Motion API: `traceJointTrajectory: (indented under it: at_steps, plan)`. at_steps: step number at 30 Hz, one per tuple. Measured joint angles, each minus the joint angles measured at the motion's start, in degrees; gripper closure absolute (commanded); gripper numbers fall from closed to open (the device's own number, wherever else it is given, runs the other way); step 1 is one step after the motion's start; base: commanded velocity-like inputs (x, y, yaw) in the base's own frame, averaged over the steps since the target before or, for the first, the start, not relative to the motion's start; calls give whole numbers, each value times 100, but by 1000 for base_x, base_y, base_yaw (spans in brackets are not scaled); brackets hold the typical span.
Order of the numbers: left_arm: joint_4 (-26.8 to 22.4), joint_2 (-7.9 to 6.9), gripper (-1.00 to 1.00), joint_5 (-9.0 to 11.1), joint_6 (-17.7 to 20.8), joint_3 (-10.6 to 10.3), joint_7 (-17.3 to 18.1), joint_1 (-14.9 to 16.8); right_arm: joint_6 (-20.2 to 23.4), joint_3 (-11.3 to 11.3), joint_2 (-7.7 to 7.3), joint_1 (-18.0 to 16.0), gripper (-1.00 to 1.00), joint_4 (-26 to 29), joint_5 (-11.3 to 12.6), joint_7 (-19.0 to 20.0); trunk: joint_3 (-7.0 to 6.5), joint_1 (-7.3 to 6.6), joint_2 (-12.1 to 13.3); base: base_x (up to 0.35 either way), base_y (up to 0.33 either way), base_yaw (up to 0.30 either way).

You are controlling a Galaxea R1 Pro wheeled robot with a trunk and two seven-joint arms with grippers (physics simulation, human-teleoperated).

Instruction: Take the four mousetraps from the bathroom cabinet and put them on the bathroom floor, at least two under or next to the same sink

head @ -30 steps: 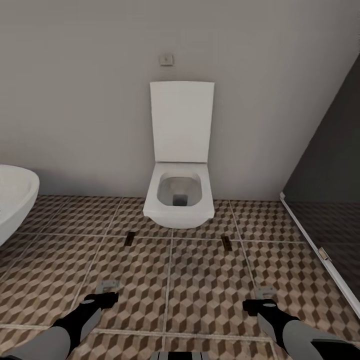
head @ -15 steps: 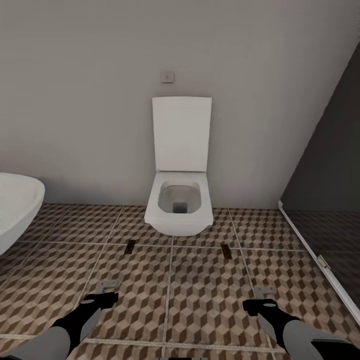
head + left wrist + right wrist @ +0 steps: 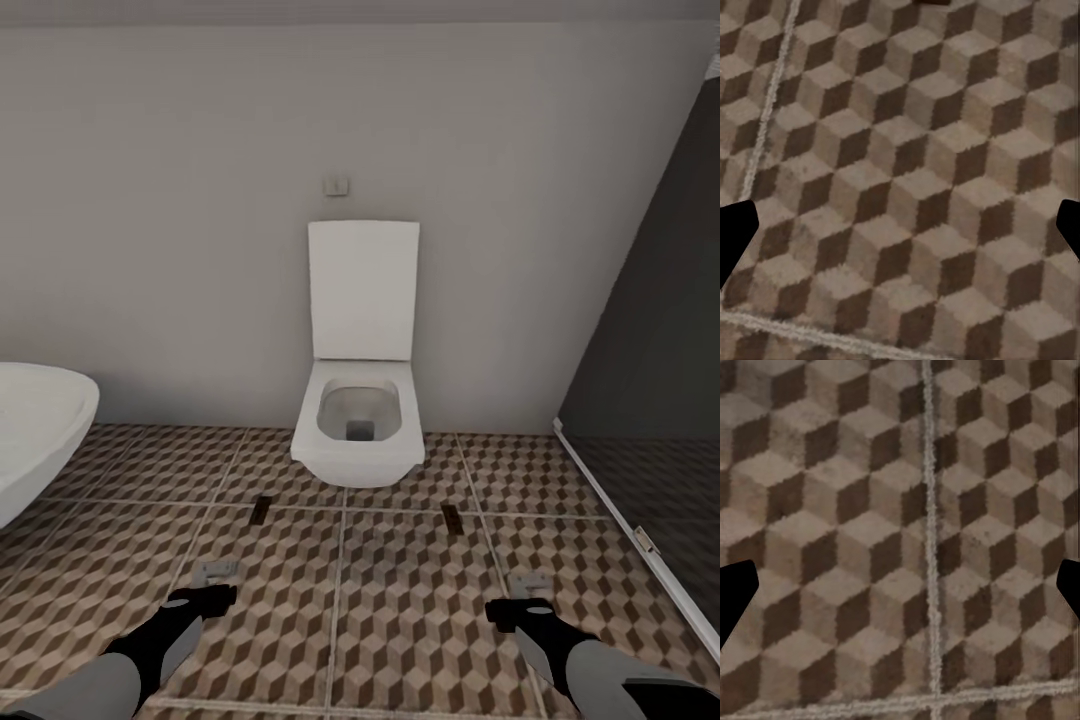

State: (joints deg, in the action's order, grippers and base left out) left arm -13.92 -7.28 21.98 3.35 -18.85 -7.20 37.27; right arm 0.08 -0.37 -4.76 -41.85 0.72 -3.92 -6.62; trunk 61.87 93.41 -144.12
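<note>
**Q:** Tiled bathroom floor [image 3: 400,600] with the cube pattern runs up to a plain wall [image 3: 150,250]. Which step applies?

**A:** Judged from these views, it is the search and travel step. A toilet [image 3: 360,430] with its lid raised stands against the wall. A dark panel [image 3: 660,350] is at the right and a white curved fixture [image 3: 40,430] is at the left edge. The next move calls for turning the base toward the cabinet before any reach is made.

**Q:** What is the tool status?

**A:** The left tool [image 3: 208,587] and right tool [image 3: 525,597] hang low over the floor. In both wrist views the black fingertips [image 3: 735,236] [image 3: 735,600] sit at opposite edges. Both tools are spread wide and hold nothing.

**Q:** Where are the mousetraps, and how do they lie?

**A:** Their position and long axis can be made out. Two small dark oblong mousetraps [image 3: 260,510] [image 3: 451,517] lie on the floor in front of the toilet, well apart. Each has its long axis running roughly toward the wall.

**Q:** Is there a floor reference?

**A:** Use the pale grout lines, one set running toward the wall and one set across it.
</note>
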Motion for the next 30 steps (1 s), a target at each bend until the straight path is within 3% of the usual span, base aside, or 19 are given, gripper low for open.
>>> traceJointTrajectory:
  at_steps: [30]
  plan:
    - [8, 2, -100, 9, 0, 0, 0, 0, -14, 0, 1, 4, -100, 1, 5, -21, -665, -77, 40, 0, 0, 0]
